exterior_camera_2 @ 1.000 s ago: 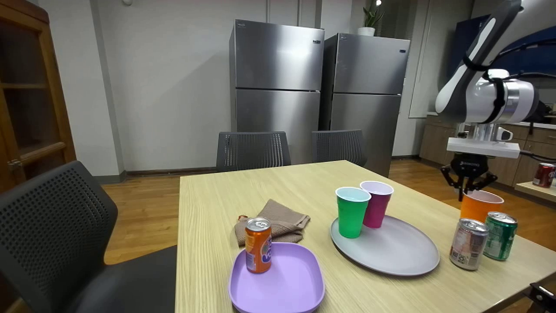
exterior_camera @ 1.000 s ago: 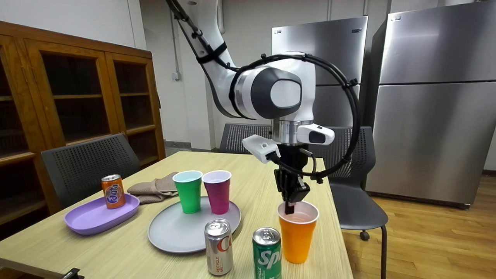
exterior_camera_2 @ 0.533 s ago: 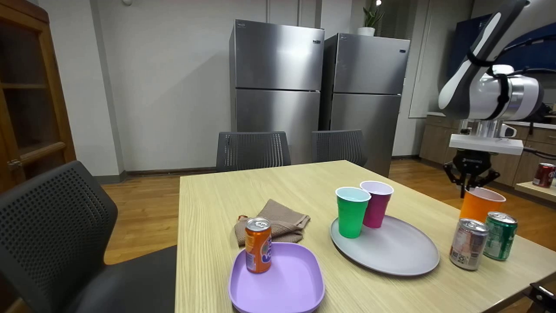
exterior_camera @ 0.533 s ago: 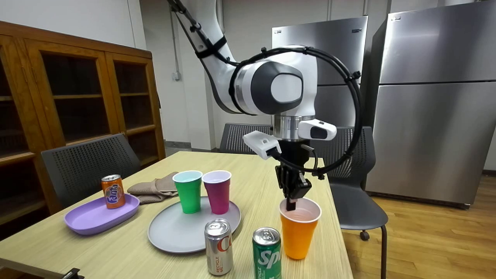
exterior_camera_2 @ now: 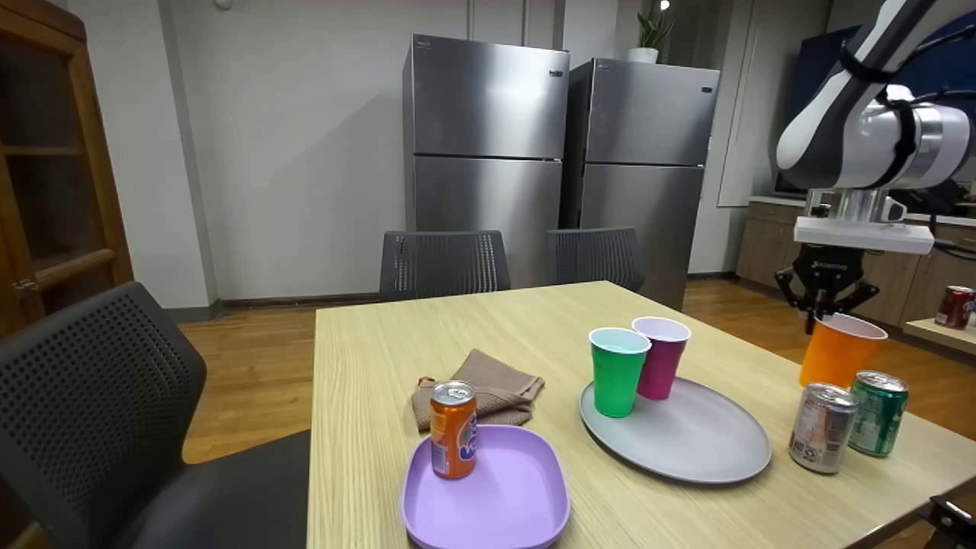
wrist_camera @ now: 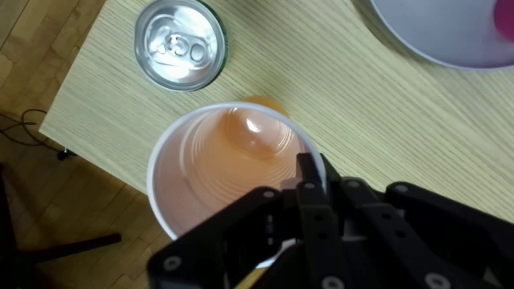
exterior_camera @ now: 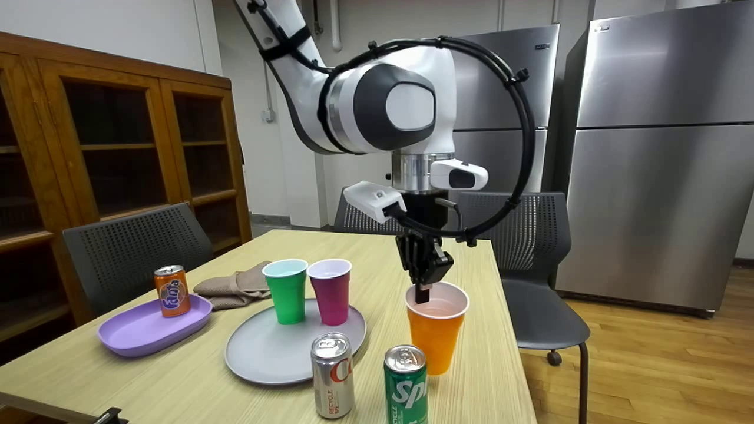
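My gripper (exterior_camera: 422, 294) is shut on the white rim of an orange cup (exterior_camera: 437, 344), one finger inside the cup and one outside. The wrist view shows the fingertips (wrist_camera: 319, 170) pinching the rim and the cup's pale, empty-looking inside (wrist_camera: 237, 172). The cup hangs slightly tilted and appears lifted a little off the table. A green Sprite can (exterior_camera: 406, 388) stands close in front of it. A silver Diet Coke can (exterior_camera: 331, 377) stands beside the Sprite. In an exterior view the gripper (exterior_camera_2: 812, 320) and cup (exterior_camera_2: 837, 354) show behind both cans.
A grey plate (exterior_camera: 259, 356) bears a green cup (exterior_camera: 287, 297) and a magenta cup (exterior_camera: 331, 297). A purple tray (exterior_camera: 141, 341) holds an orange Fanta can (exterior_camera: 172, 294). A brown cloth (exterior_camera_2: 488, 389) lies near the tray. Chairs (exterior_camera: 518, 235) stand round the table.
My gripper and the orange cup have moved up and, in the exterior view facing the arm's wrist cable loop, to the left. The cans, plate and tray have not moved.
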You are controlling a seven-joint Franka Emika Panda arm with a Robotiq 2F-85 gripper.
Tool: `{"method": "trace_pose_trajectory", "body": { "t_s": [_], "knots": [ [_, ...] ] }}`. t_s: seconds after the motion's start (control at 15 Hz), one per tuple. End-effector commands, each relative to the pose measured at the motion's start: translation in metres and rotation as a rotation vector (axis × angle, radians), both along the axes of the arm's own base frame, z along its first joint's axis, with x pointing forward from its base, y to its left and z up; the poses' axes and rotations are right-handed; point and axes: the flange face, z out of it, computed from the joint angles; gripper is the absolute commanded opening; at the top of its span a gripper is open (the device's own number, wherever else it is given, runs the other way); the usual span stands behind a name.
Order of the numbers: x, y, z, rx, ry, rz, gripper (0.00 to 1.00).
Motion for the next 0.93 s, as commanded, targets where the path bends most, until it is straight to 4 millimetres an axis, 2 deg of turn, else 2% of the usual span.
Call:
{"method": "trace_pose_trajectory", "body": {
  "t_s": [0.0,0.47,0.87],
  "knots": [
    [-0.013,0.032,0.019,-0.007,-0.033,0.084,0.01],
    [-0.021,0.088,0.025,0.028,-0.038,0.196,0.01],
    [-0.022,0.125,0.025,0.051,-0.033,0.284,0.01]
  ]
}}
